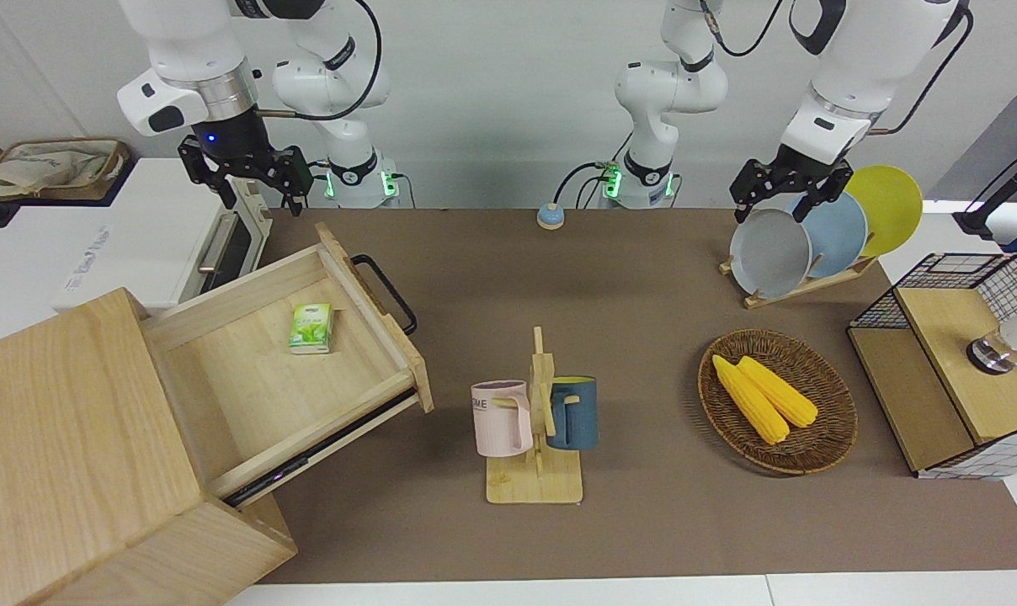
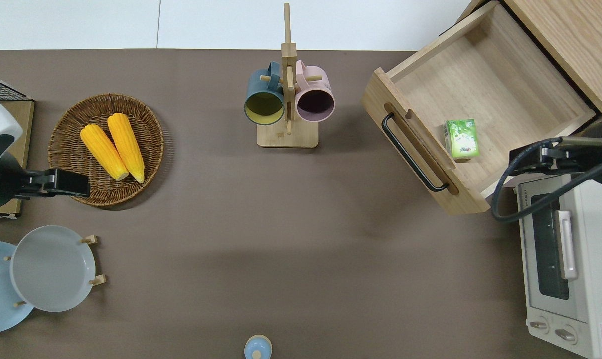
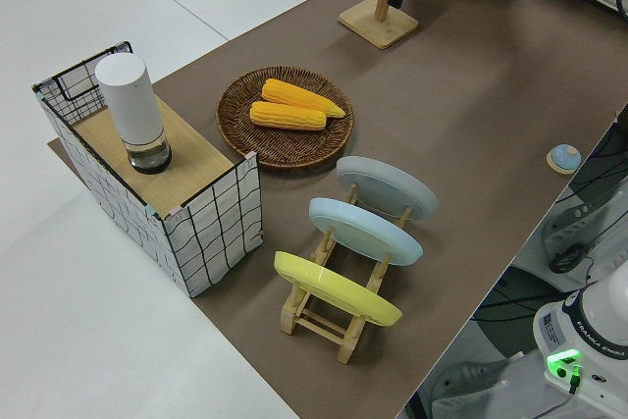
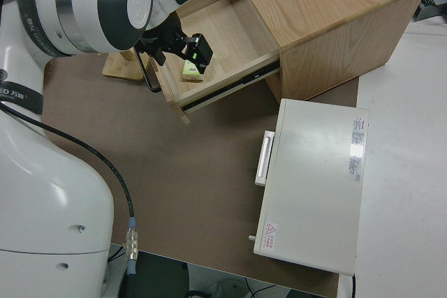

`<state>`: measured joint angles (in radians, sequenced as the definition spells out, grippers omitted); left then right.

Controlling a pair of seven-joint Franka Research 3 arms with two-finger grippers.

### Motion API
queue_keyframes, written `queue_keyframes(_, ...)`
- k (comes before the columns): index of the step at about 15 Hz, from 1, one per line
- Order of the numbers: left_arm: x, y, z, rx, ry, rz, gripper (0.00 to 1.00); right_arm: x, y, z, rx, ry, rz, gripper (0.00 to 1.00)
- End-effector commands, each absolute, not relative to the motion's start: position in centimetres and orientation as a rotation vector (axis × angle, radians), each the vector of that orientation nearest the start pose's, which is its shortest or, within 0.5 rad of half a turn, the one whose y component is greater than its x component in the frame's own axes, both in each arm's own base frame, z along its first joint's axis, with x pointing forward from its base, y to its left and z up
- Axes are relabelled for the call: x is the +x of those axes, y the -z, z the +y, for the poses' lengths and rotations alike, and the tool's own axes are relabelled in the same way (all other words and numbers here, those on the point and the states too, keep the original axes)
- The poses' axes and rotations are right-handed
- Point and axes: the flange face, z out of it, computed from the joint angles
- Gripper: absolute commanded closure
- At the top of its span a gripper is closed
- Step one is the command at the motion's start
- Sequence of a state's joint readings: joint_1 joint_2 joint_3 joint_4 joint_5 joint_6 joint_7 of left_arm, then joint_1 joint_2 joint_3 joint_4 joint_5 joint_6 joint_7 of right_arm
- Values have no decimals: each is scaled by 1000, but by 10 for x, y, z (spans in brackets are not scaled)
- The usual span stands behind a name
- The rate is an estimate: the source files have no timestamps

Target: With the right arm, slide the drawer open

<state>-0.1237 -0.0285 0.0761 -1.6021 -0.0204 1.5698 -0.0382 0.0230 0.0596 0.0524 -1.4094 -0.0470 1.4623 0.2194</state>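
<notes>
Item: wide shallow light-wood drawer (image 1: 281, 370) with a black metal bar handle (image 1: 386, 293), belonging to a big plain light-wood box (image 1: 71, 454) at the right arm's end of the brown-covered counter (image 2: 281, 239). We record the drawer as pulled well out of the box, its floor exposed almost in full, with a small green carton (image 2: 461, 138) lying inside near the drawer front. Landmark for all positions: the drawer. The white toaster oven with a silver handle (image 2: 565, 249) stands just beside it, nearer to the robots; a wooden mug stand carrying a pink mug (image 2: 315, 99) and a dark blue mug (image 2: 264, 102) stands near the handle, toward the left arm's end. The right gripper (image 1: 247, 172), black with a blue wrist light, hangs raised over the drawer's corner that adjoins the oven, apart from the handle; its jaws hold nothing, and we cannot tell how wide they stand. The left arm is parked. Status, in our judgement: the opening itself appears done, the handle released; what may remain is only the right arm's retreat to rest.
</notes>
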Motion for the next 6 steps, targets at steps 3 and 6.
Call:
queue_keyframes(3,541,-630,-26,-3152,-13,17,2,570,-665,38,-3165,21,256,15)
queue_keyframes(6,541,-630,-26,-3152,-13,17,2,572,-667,38,-3162,27,254,15)
